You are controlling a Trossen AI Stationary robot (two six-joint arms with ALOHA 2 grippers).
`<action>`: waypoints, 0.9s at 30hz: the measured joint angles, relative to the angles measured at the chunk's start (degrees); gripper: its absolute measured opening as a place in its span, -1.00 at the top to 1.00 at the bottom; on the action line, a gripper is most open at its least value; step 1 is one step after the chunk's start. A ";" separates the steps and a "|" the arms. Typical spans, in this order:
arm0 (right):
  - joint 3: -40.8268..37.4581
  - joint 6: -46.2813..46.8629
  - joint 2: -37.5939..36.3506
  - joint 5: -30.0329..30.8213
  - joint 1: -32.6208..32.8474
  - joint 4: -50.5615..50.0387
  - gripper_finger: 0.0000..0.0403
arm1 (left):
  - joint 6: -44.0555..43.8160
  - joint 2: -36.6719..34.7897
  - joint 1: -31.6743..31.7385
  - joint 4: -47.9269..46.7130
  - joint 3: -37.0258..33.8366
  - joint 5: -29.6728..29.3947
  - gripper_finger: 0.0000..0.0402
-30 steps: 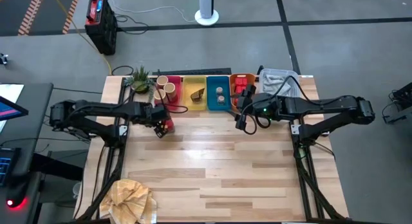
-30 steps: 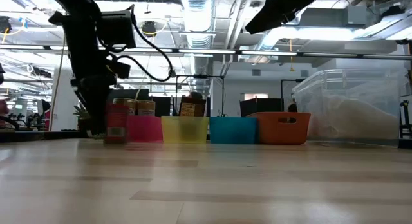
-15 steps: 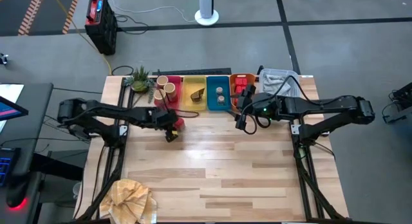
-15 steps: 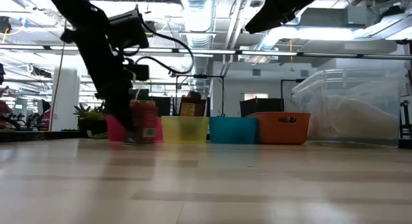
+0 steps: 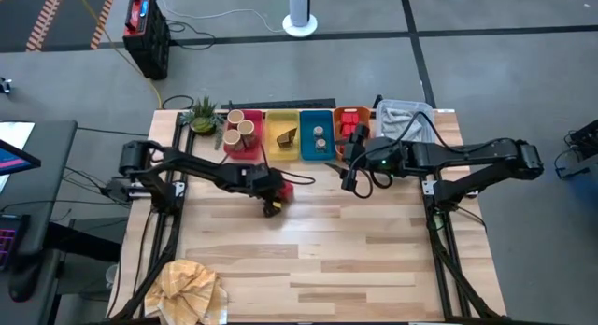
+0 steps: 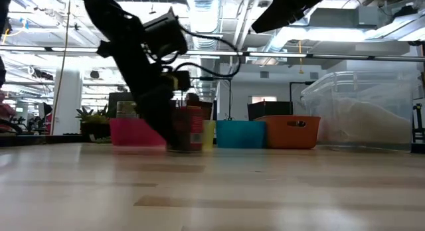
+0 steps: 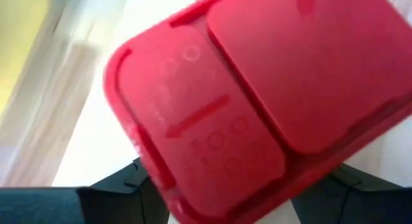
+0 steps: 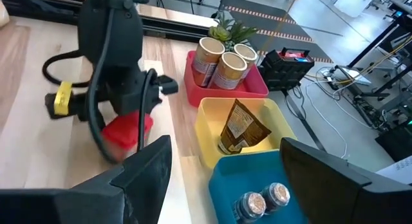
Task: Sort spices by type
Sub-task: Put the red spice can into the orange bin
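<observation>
My left gripper (image 5: pixel 277 192) is shut on a red boxy pack (image 5: pixel 282 187), in front of the yellow bin (image 5: pixel 282 148). In the low view the pack (image 6: pixel 190 128) stands upright at table height. Its red lid (image 7: pixel 257 95) fills the left wrist view. My right gripper (image 5: pixel 349 176) hangs open in front of the blue bin (image 5: pixel 318 149) and touches nothing. Tan cylinders (image 8: pixel 219 63) stand in the pink bin, a dark brown wedge (image 8: pixel 239 124) in the yellow one, round tins (image 8: pixel 261 198) in the blue one, and red packs (image 5: pixel 350 127) in the orange one. My left gripper pinches the red pack between its two fingers (image 7: pixel 122 192), on two opposite side walls just below the lid (image 7: pixel 193 185). The fingers come from above, slanting down from the table's left. The pack sits upright; whether its base touches the table, I cannot tell.
The four bins line the table's far edge. A potted plant (image 5: pixel 202 115) stands left of them and a clear container with grey cloth (image 5: pixel 406 115) right of them. Crumpled tan paper (image 5: pixel 192 288) lies at the near left corner. Bare wood (image 5: pixel 355 250) spreads between.
My left gripper has moved toward the table's right and slightly toward its near edge, staying shut on the red pack. The pack has gone with it at table height, upright, from in front of the pink bin to in front of the yellow bin.
</observation>
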 joint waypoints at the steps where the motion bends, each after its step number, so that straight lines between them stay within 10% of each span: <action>1: 0.00 0.14 0.00 0.00 0.00 0.07 -0.58 | 0.00 0.64 -0.17 0.13 0.90 -0.02 -0.22; 21: -0.02 7.43 -0.02 4.65 -0.26 -5.15 -0.58 | 6.96 -9.34 -0.29 -7.97 7.24 -4.93 -0.22; 27: -0.02 13.04 0.93 5.43 -0.19 -5.85 -0.58 | 12.19 -15.78 -1.10 2.07 4.31 -10.53 -0.22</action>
